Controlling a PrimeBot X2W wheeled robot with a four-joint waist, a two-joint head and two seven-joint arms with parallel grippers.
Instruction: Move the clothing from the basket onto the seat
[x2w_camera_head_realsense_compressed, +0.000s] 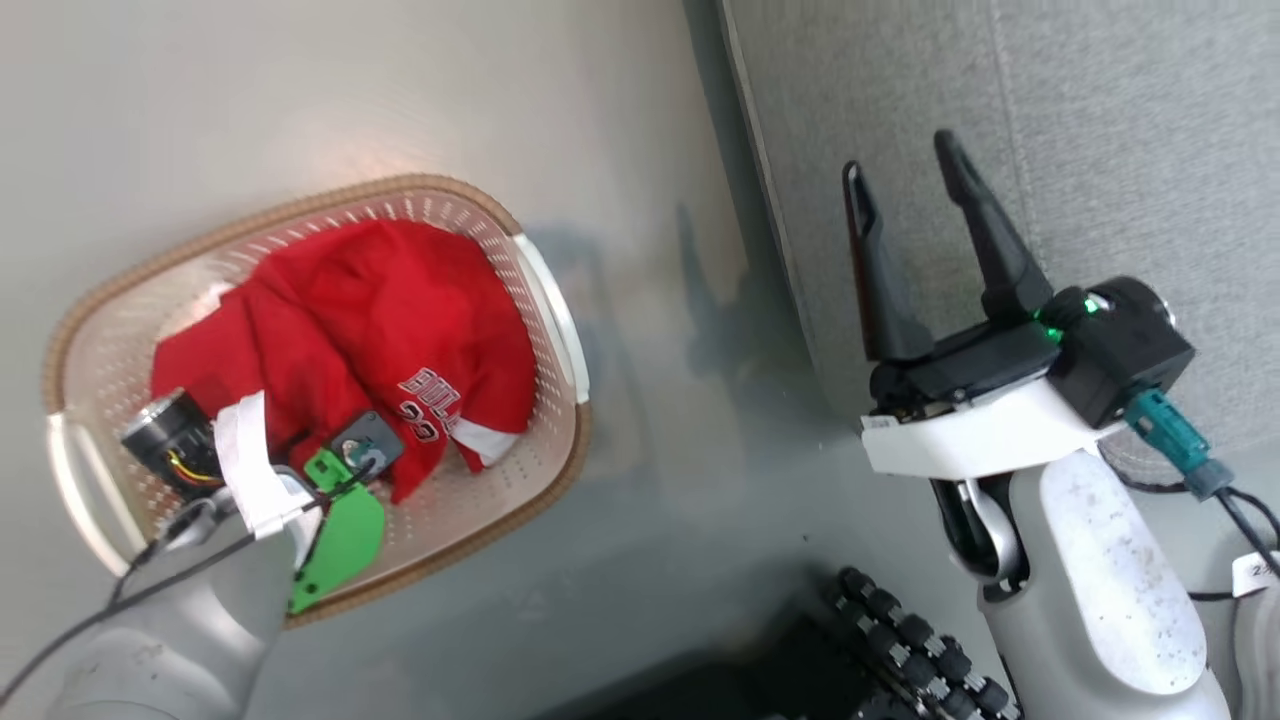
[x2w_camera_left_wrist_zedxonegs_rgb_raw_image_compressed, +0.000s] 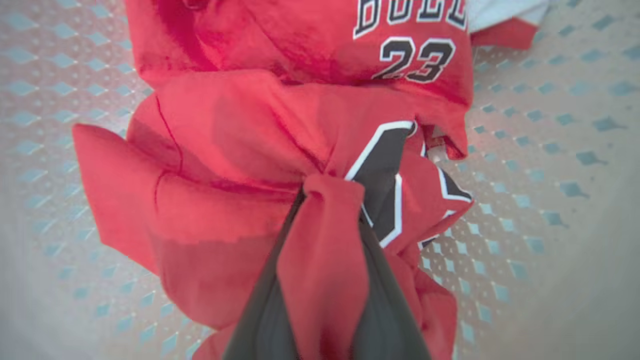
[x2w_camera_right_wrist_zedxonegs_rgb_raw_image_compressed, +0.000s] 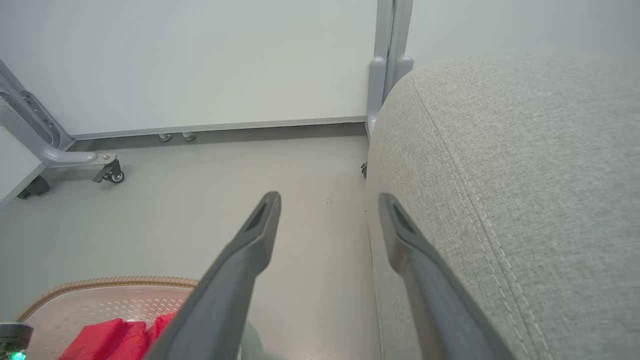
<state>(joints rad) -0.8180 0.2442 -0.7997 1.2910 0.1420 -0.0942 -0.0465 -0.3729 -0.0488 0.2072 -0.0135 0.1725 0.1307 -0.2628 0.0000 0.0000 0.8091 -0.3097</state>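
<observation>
Barely begun: red basketball clothing (x2w_camera_head_realsense_compressed: 400, 300) lies in the cream perforated basket (x2w_camera_head_realsense_compressed: 300, 205), pinched by left claw (x2w_camera_left_wrist_zedxonegs_rgb_raw_image_compressed: 330, 200); right claw (x2w_camera_head_realsense_compressed: 898, 155) gapes empty near grey fabric seat (x2w_camera_head_realsense_compressed: 1100, 120).

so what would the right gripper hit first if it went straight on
Most likely the pale floor beside the large grey fabric seat cushion; the open right gripper aims along its side. Depth is unclear, so it might graze the fabric first.
</observation>
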